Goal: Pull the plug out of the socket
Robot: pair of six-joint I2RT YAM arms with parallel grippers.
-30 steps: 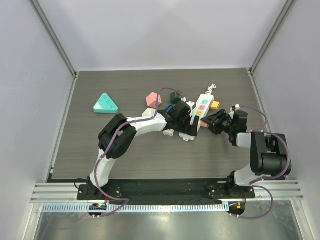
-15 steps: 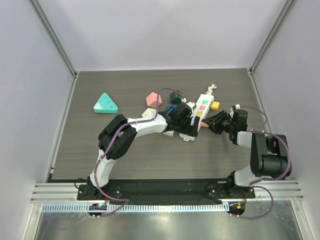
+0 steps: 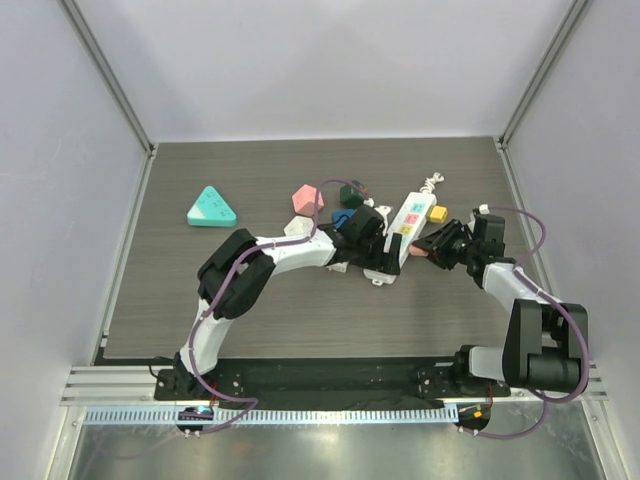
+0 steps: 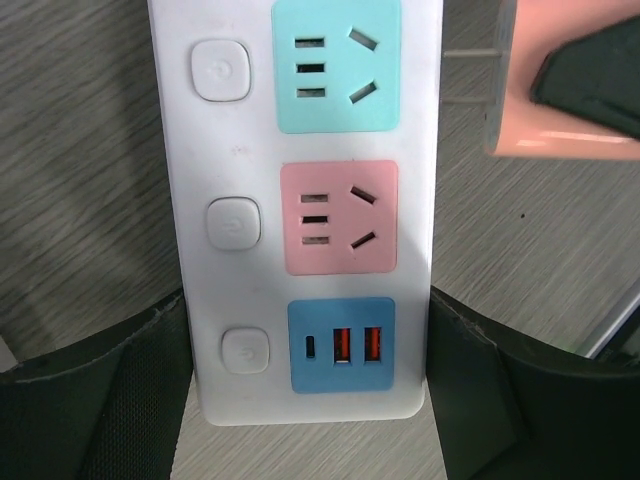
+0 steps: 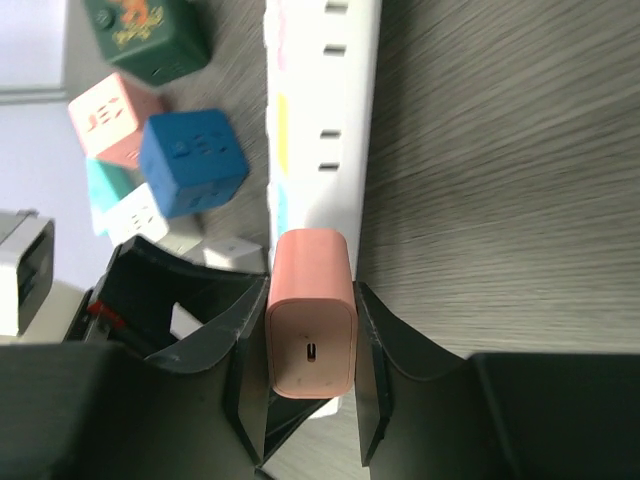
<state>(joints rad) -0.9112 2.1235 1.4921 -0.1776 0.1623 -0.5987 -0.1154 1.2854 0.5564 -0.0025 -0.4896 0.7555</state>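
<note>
Gripping pink plug (image 5: 310, 335), right jaws clenched; prongs (image 4: 468, 53) bare, out of power strip (image 4: 235, 130), plug just beside strip's long edge over counter (image 3: 250, 300). Left jaws straddle strip's USB end, pressed against both sides.

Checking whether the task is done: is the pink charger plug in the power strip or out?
Out. The pink charger plug shows bare prongs beside the power strip; the right gripper clamps it.

A dark grey wood-grain counter (image 3: 200, 300) sits boxed in by plain white walls (image 3: 320, 60) on three sides (silver metal posts (image 3: 108, 75) run up the back corners). A ribbed aluminium rail (image 3: 100, 385) edges the near side. The light is soft and even.
</note>
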